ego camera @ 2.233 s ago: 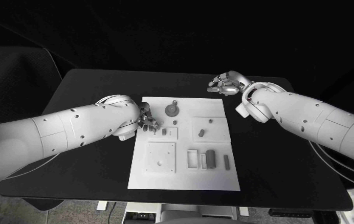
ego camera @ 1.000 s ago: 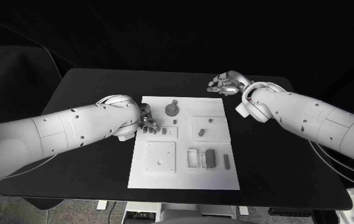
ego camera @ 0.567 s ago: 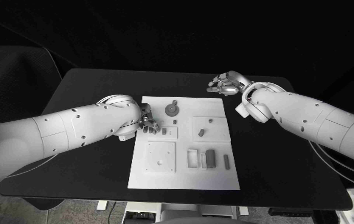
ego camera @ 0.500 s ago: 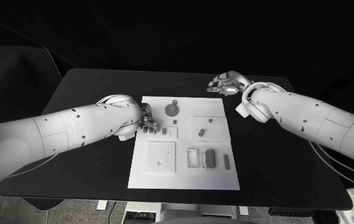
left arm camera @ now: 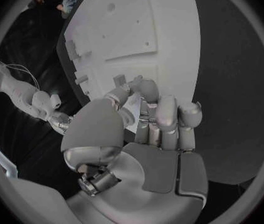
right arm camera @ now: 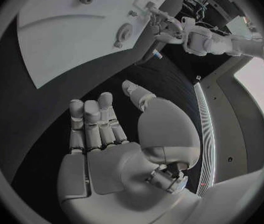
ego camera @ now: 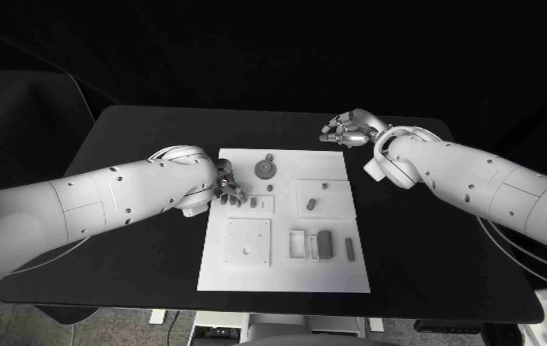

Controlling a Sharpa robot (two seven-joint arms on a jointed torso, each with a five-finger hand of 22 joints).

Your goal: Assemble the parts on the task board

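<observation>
Sitting on a black counter in a dark room, the white task board has small grey parts on it. The left hand rests at the board's left edge, fingers curled in, maybe touching a small piece but I can't tell. The right hand hovers off the far right corner, fingers loosely apart, holding nothing.

Robotics lab: black table, dark backdrop.

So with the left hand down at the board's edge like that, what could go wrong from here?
The left hand sits low at the task board's left edge with fingers curled; moving inward could nudge the small part beside it or shift the board. The right hand hangs over bare table beyond the board's far corner, holding nothing, so it cannot steady the board.
</observation>
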